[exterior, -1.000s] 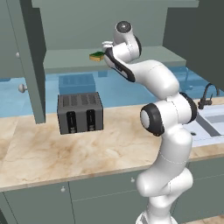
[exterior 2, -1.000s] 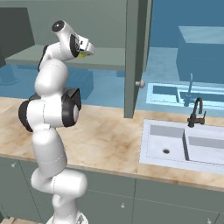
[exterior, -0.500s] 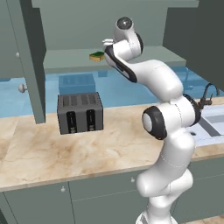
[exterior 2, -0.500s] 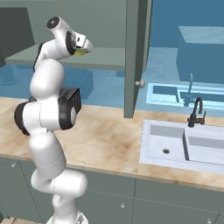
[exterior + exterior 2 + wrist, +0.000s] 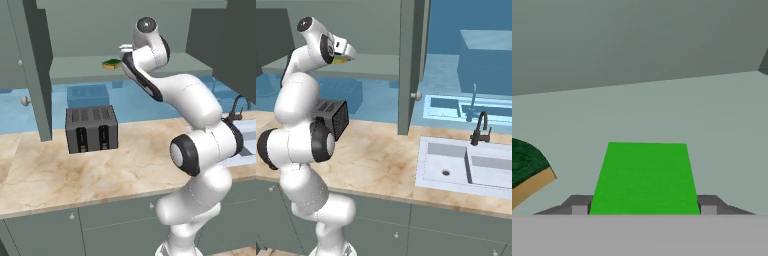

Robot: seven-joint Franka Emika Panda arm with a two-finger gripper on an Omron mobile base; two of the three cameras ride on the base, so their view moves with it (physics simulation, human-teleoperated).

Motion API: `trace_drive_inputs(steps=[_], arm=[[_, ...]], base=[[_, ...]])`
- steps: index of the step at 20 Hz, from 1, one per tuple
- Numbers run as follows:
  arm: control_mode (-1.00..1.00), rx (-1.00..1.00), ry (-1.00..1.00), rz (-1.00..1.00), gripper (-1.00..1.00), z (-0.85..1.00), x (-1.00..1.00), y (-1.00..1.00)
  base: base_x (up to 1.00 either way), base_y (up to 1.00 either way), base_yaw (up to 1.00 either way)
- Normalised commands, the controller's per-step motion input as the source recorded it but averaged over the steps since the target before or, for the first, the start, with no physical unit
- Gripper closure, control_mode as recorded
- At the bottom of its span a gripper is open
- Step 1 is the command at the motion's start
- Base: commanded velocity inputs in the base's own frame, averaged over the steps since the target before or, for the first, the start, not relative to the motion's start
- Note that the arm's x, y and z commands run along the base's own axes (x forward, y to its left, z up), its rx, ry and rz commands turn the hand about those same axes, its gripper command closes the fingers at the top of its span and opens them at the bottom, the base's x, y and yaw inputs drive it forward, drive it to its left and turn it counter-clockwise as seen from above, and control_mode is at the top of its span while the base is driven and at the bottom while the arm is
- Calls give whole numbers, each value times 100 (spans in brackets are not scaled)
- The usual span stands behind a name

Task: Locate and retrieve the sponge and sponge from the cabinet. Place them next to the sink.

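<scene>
Green sponge [image 5: 644, 177] sat clamped between the claw's [image 5: 643, 206] fingertips as the arm backed slightly off the cabinet shelf [image 5: 80, 70]; other sponge [image 5: 112, 64] remained.

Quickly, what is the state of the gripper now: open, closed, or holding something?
Gripper: closed on the bright green sponge, which sits between its two fingertips, over the cabinet shelf.

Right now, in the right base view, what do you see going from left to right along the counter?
Robot arm → dark toaster → tall cabinet door with its round knob → sink → dark faucet.
</scene>
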Motion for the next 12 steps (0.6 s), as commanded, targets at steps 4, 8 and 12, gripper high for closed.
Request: trace_drive_inputs(steps=[4,8,12], arm=[[-100,1,-1,0,100,0,-93,-16],[-100,1,-1,0,100,0,-100,-27],[-100,0,-2,0,100,-1,-100,-30]], base=[[0,0,0],[0,0,0],[0,0,0]])
